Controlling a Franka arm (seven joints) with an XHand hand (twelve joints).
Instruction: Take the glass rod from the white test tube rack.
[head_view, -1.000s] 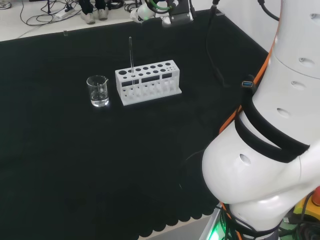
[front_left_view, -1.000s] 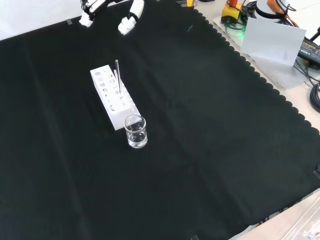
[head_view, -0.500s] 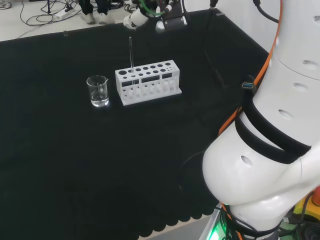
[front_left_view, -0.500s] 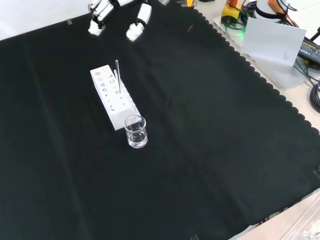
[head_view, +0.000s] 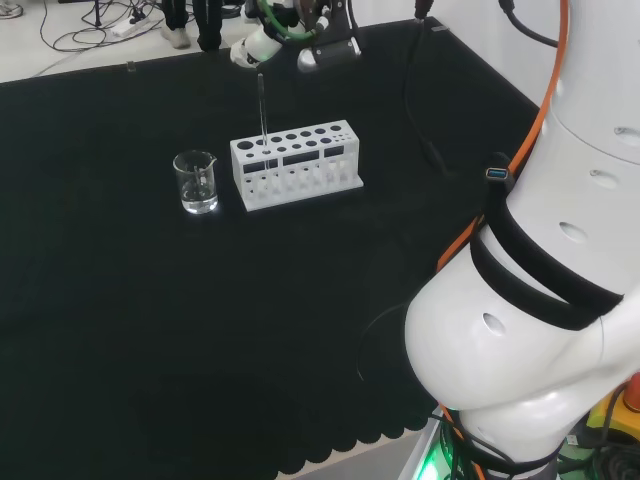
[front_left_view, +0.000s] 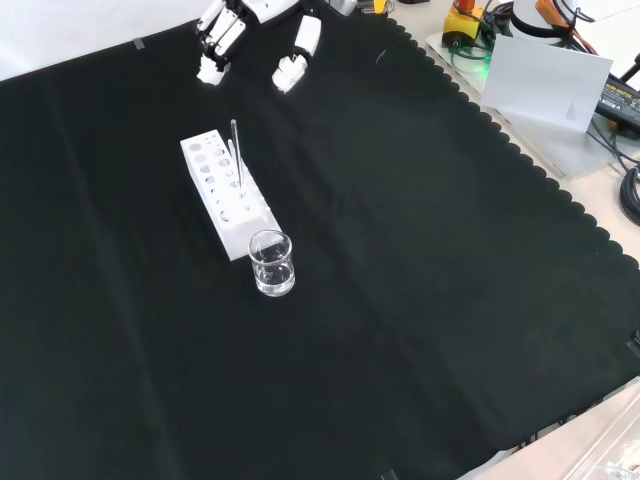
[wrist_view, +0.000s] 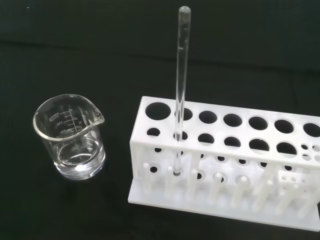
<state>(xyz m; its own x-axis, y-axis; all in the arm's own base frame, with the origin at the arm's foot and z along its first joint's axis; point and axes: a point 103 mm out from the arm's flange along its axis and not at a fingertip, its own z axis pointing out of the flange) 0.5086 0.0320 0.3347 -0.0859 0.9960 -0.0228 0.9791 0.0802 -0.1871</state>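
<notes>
- Hanging above the cloth beyond the rack: hand (front_left_view: 255, 35), fingers (front_left_view: 213, 52) and thumb (front_left_view: 294, 62) spread wide apart, holding nothing, touching nothing.
- Standing upright in a hole near the beaker-side end of the white test tube rack (wrist_view: 225, 160): one glass rod (wrist_view: 180, 85), tip rising well above the rack top.
- Sitting just beside that rack end, apart from it: one clear beaker (wrist_view: 71, 137).
- Counting on the cloth: one rack, one rod, one beaker.
- Lying bare all around these: black cloth (front_left_view: 420, 300), scalloped edge well apart from the rack in the front view.
</notes>
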